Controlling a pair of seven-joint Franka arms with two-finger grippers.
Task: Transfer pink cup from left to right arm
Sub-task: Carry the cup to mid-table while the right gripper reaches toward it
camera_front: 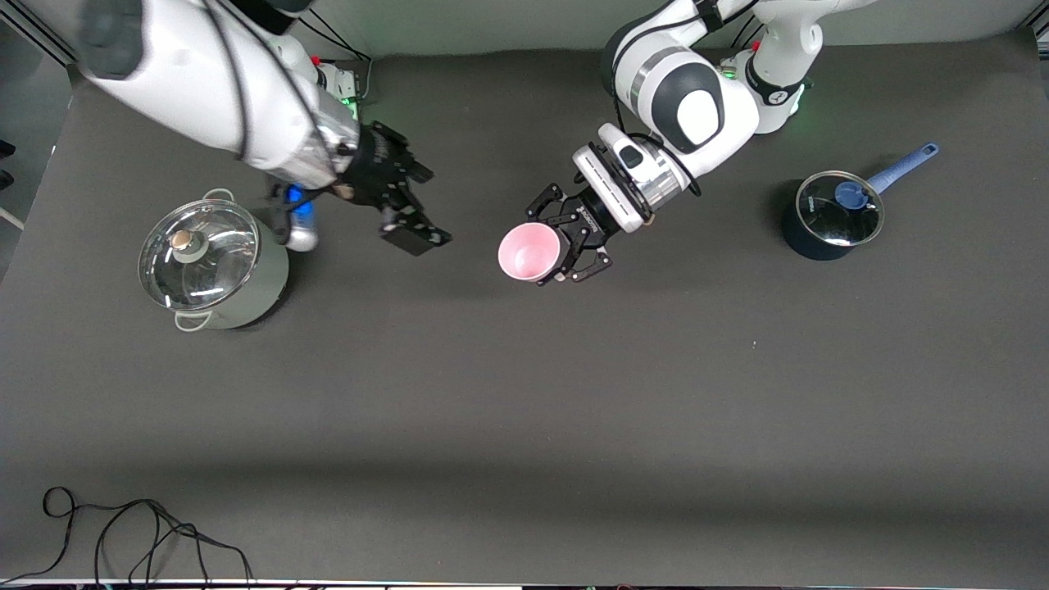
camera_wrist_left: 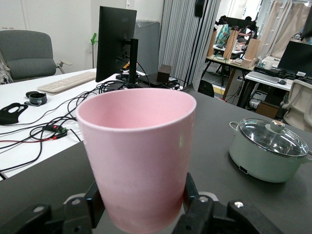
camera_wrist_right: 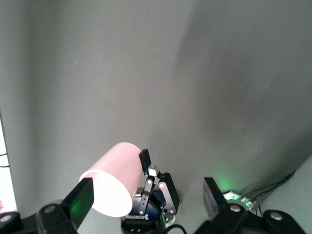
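Note:
The pink cup is up in the air over the middle of the table, held about upright, its mouth facing up. My left gripper, a black linked-finger claw, is shut on the cup's lower wall. In the left wrist view the cup fills the middle, with a finger pressed on each side. My right gripper hangs open a short way off, apart from the cup. In the right wrist view its gap faces the cup and the left gripper.
A pale green pot with a glass lid stands at the right arm's end. A dark blue saucepan with a lid and blue handle stands at the left arm's end. A blue and silver part of the right arm's wrist shows beside the green pot. A black cable lies by the front edge.

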